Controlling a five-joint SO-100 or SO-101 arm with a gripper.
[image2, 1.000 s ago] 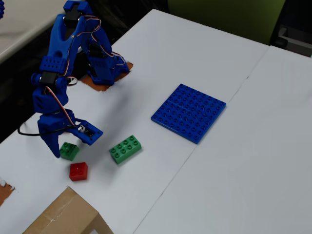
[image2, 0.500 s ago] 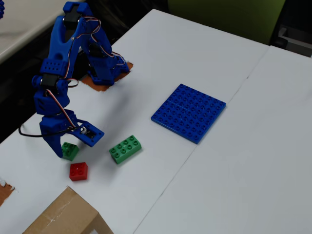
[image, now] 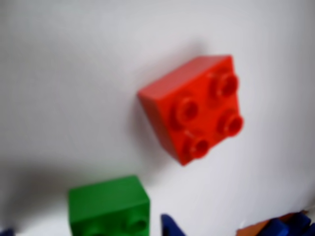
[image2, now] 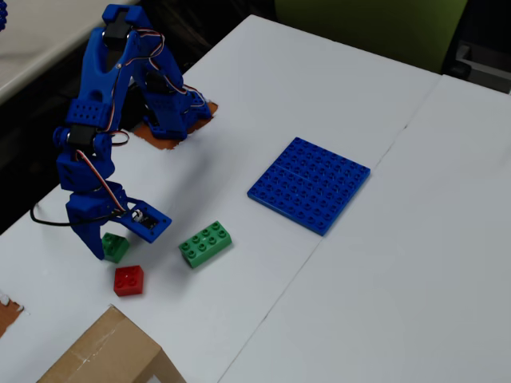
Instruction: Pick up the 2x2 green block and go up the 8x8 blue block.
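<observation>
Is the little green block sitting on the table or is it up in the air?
On the table. In the fixed view the little green block rests flat on the white table, studs up, with the hand around it.

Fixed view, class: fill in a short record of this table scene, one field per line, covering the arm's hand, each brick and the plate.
hand: lowered over the small green brick, fingers either side; grip not clear
small green brick: on the table, partly hidden by the hand
red brick: on the table just in front of the small green brick, apart from it
long green brick: right of the hand, untouched
blue plate: flat on the table, nothing on it
</observation>
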